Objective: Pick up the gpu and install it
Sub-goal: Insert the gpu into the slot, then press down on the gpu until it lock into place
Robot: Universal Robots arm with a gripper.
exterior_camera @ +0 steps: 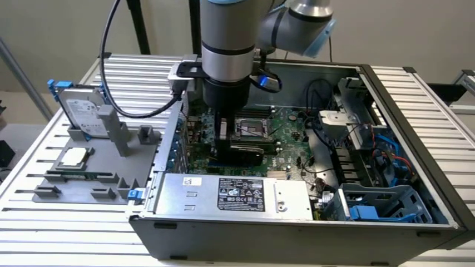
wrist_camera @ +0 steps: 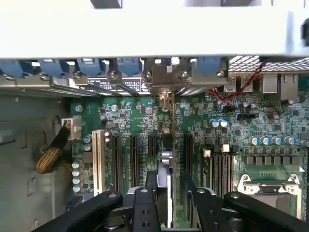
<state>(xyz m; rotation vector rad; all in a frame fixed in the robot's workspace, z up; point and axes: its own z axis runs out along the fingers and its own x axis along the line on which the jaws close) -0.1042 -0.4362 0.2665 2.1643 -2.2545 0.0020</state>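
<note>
The gpu (wrist_camera: 166, 162) stands on edge between my fingers, seen as a thin strip running to its silver end bracket (wrist_camera: 164, 79) at the case's rear wall. It lines up with one of the black expansion slots (wrist_camera: 188, 152) on the green motherboard (wrist_camera: 130, 116). Whether its edge sits in the slot I cannot tell. My gripper (wrist_camera: 169, 205) is open around the gpu, one black finger (wrist_camera: 145, 205) on each side. In the exterior view, the gripper (exterior_camera: 222, 147) reaches down inside the open computer case (exterior_camera: 297, 233), toward the exterior view's left of the processor socket (exterior_camera: 252, 127).
A grey fixture (exterior_camera: 82, 186) at the exterior view's left holds a silver hard drive in a blue frame (exterior_camera: 78, 111) and a small square processor chip (exterior_camera: 74, 157). Inside the case are the power supply (exterior_camera: 230, 194), loose cables (exterior_camera: 371, 144) and a blue drive cage (exterior_camera: 379, 206). A yellow braided cable (wrist_camera: 50, 154) lies beside the slots.
</note>
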